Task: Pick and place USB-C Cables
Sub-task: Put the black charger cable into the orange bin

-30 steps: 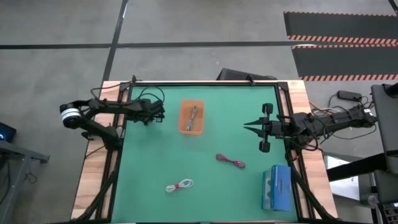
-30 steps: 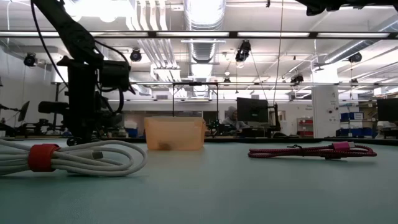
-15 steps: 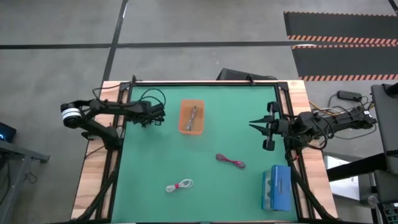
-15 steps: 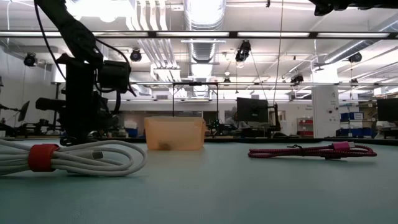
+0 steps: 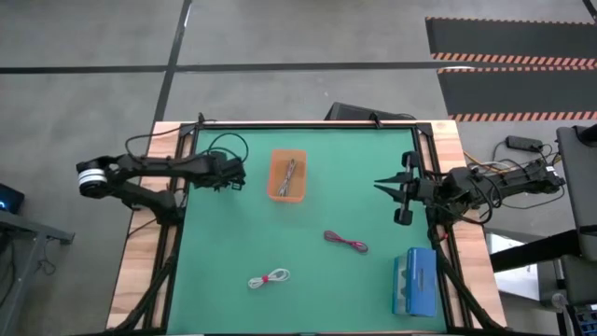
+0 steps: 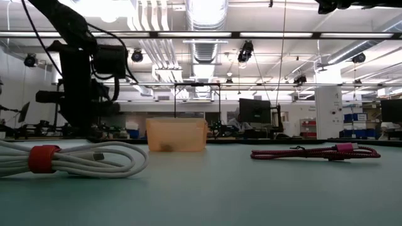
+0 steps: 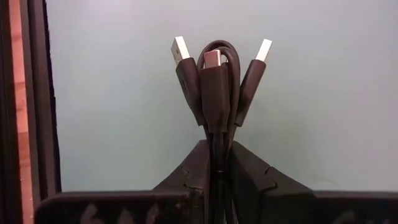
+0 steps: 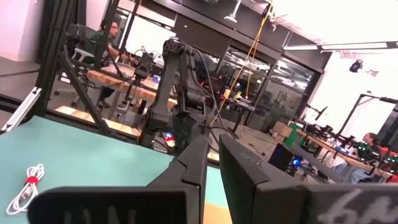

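1. The left hand grips the black cable between its narrowed fingers, near the tabletop's left edge, beside the orange bin.
2. The grey cable lies inside that bin.
3. The dark red cable and white cable lie apart on the tabletop.
4. The right hand hovers at the right side, fingers almost together, holding nothing.

Matt green table, wooden rim (translucent plastic orange bin).
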Controlling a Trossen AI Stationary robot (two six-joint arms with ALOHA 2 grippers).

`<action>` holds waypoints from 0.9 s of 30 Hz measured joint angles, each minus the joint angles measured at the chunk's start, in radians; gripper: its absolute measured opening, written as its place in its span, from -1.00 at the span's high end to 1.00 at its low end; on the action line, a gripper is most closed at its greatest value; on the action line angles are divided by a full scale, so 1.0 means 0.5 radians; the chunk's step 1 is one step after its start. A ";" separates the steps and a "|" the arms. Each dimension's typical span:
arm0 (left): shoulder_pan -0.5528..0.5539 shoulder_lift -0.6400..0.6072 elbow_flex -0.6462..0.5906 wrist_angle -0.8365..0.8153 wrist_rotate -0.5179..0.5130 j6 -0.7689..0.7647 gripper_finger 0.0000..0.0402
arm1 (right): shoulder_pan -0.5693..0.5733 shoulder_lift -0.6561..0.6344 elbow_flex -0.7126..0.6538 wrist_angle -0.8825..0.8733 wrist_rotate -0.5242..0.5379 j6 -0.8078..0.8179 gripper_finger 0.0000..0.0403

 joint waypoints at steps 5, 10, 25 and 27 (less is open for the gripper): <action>-0.080 -0.105 0.057 -0.026 -0.005 -0.002 0.89 | -0.001 0.000 0.001 0.000 0.053 0.000 0.84; -0.186 -0.158 0.174 -0.020 -0.012 -0.002 0.89 | 0.000 0.000 0.001 0.001 0.072 -0.001 0.84; -0.567 0.013 0.761 -0.005 -0.114 0.052 0.89 | 0.000 -0.001 0.003 0.027 0.086 -0.013 0.84; -0.595 0.078 0.847 0.005 -0.131 0.079 0.89 | 0.000 -0.001 0.003 0.030 0.086 -0.017 0.84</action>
